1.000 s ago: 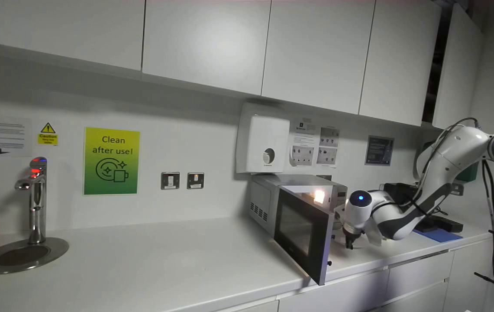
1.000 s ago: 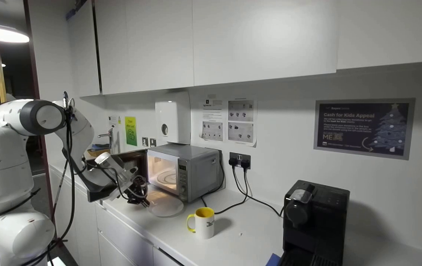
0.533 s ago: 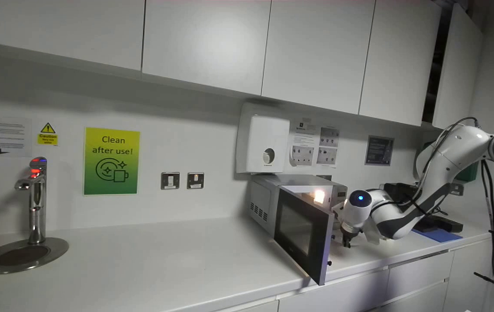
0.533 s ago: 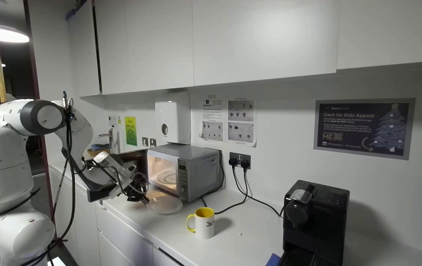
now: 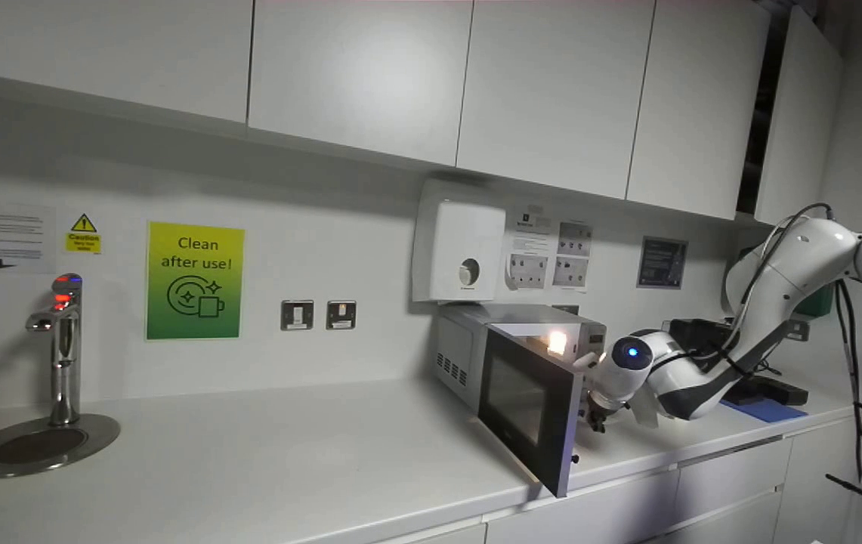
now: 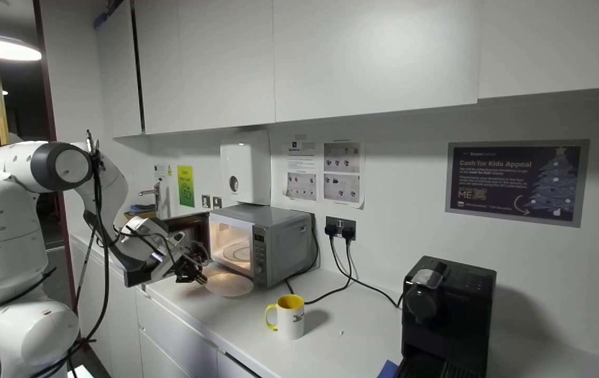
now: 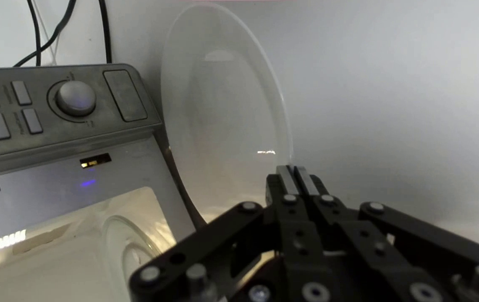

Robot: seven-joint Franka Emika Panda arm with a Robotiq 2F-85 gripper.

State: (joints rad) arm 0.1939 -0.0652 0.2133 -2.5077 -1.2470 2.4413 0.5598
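Note:
My gripper is shut on the near rim of a translucent, whitish round plate. The two fingertips nearly meet, with the thin rim between them. In an exterior view the plate extends from the fingertips in front of the microwave; its height over the counter is hard to tell. The microwave's door stands open, and its lit inside shows a glass turntable. In the wrist view the microwave's control panel with its knob is left of the plate. The gripper is partly hidden behind the door in an exterior view.
A white mug with yellow inside and handle stands on the counter near the plate. A black coffee machine stands further along. Cables run behind. A tap is at the far end. Cupboards hang above.
The plate has moved with the gripper, a little away from the mug and toward the open door. The hand has tilted more, and its fingers have come closer to the door.

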